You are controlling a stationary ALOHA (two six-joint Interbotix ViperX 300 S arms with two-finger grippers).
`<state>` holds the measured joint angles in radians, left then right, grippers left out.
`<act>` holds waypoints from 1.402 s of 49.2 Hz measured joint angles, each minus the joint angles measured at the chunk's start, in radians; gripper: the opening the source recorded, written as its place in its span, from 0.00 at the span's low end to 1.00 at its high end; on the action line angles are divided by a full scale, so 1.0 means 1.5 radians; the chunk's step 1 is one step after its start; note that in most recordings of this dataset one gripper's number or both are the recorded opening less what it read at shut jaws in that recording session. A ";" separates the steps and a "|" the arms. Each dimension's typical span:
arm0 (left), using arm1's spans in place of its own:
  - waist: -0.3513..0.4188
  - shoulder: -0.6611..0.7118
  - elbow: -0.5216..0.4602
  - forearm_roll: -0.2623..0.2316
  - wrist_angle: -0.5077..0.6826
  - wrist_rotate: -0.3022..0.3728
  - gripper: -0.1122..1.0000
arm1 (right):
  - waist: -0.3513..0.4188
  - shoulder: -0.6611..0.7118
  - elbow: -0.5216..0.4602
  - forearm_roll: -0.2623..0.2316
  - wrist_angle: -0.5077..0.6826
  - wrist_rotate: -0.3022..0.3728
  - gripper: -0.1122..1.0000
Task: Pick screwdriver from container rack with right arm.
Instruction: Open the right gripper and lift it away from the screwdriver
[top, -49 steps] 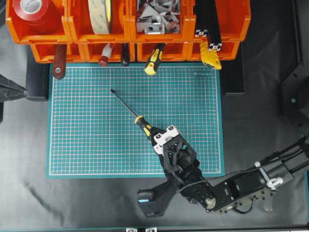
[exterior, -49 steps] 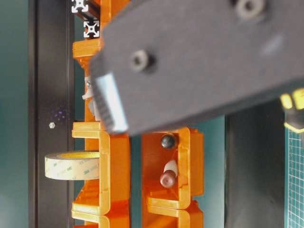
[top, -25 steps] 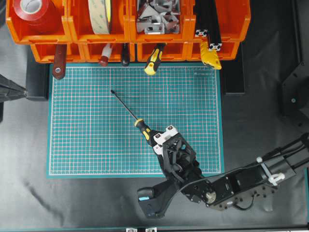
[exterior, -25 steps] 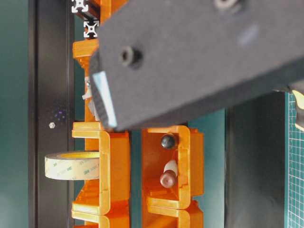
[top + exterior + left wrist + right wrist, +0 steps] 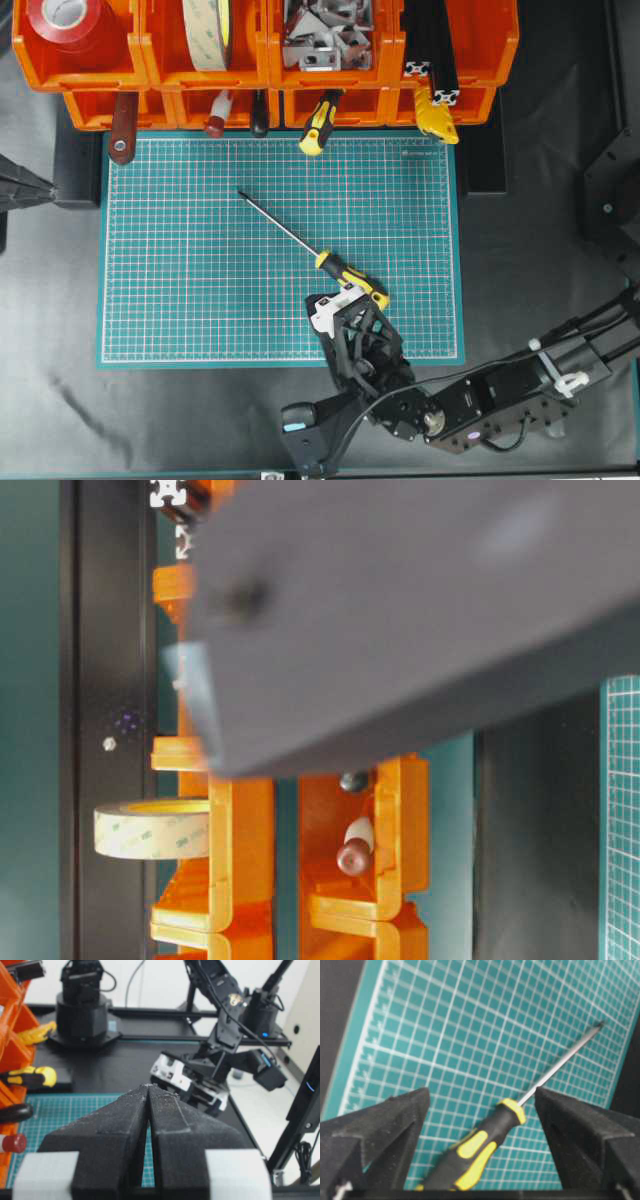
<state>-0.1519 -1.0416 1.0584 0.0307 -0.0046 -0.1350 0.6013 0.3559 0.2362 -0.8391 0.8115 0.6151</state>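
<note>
- One screwdriver [image 5: 318, 258] lies loose on the green cutting mat [image 5: 200, 280], centre frame.
- Right claw [image 5: 480, 1125] spread wide around its handle, gripping nothing.
- Left claw [image 5: 148, 1091] closed, empty.
- One orange container rack [image 5: 150, 70] along the top.

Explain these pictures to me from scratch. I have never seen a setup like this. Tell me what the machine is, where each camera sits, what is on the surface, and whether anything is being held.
This is a two-armed table robot. The overhead view looks straight down; another camera sits at table level, mostly blocked by a blurred black part. Each arm also carries a camera at its wrist.

A green cutting mat lies on the table, with the container rack of orange bins along its top edge, holding tape rolls, metal parts and hand tools.

The screwdriver lies flat on the mat, out of the rack. The right gripper is open, its fingers apart on either side of the handle, gripping nothing. The left gripper is shut and empty, off at the left side.
</note>
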 measured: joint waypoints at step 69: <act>-0.001 -0.007 0.000 0.000 0.014 -0.027 0.10 | 0.013 -0.558 0.381 -0.192 -0.026 0.558 0.83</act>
<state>-0.1534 -1.0523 1.0584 0.0307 0.0169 -0.1749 0.6213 -0.4817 0.8084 -1.1275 0.7731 1.4527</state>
